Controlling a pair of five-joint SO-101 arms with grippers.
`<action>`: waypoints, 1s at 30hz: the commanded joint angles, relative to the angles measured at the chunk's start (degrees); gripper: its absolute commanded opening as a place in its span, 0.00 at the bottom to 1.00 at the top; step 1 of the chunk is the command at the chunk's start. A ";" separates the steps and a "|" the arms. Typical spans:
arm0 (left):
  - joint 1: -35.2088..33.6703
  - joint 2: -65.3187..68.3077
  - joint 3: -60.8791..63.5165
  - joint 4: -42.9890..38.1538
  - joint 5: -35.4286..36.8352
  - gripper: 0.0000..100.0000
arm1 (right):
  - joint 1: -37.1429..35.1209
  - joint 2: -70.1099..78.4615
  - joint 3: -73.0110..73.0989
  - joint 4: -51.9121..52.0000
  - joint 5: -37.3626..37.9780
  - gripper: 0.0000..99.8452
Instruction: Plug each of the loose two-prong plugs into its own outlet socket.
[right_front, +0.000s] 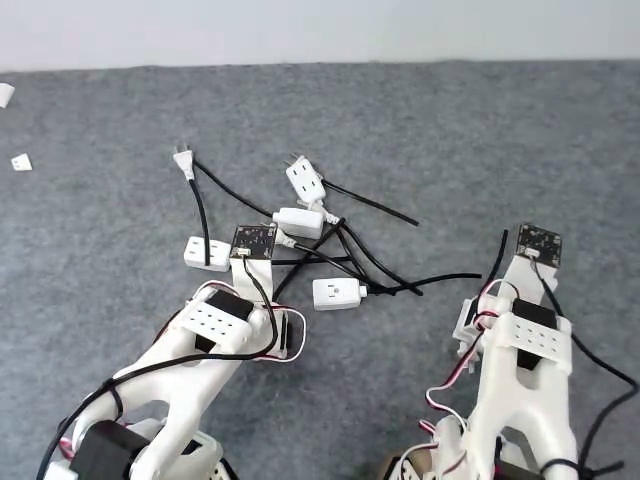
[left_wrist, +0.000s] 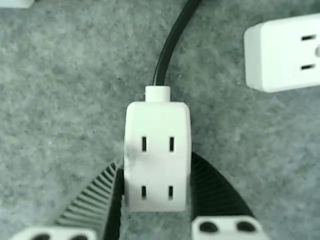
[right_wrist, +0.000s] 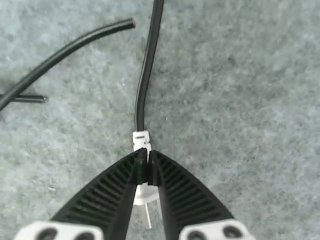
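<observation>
Plug (right_wrist: 141, 142) pinched tight in right gripper (right_wrist: 145, 156), prongs (right_wrist: 145, 215) pointing backward, cord leading ahead – away from the socket (left_wrist: 157, 130), clamped face-up in left gripper (left_wrist: 156, 165), well off to the left; likely needs turning round before mating

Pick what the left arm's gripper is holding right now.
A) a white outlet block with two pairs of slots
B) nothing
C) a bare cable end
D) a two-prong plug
A: in the left wrist view the left gripper has its fingers against both sides of the white outlet block, whose two pairs of slots face the camera.
</observation>
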 joint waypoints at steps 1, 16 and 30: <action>1.14 -1.49 0.04 -0.35 -0.18 0.01 | -2.33 3.03 -3.08 -1.63 -0.18 0.01; 1.14 -1.49 0.04 -0.35 -0.18 0.01 | -0.31 6.99 -5.54 -0.66 2.81 0.04; 1.14 -1.49 0.04 -0.35 -0.18 0.01 | -2.59 7.08 -5.71 -0.92 -2.46 0.09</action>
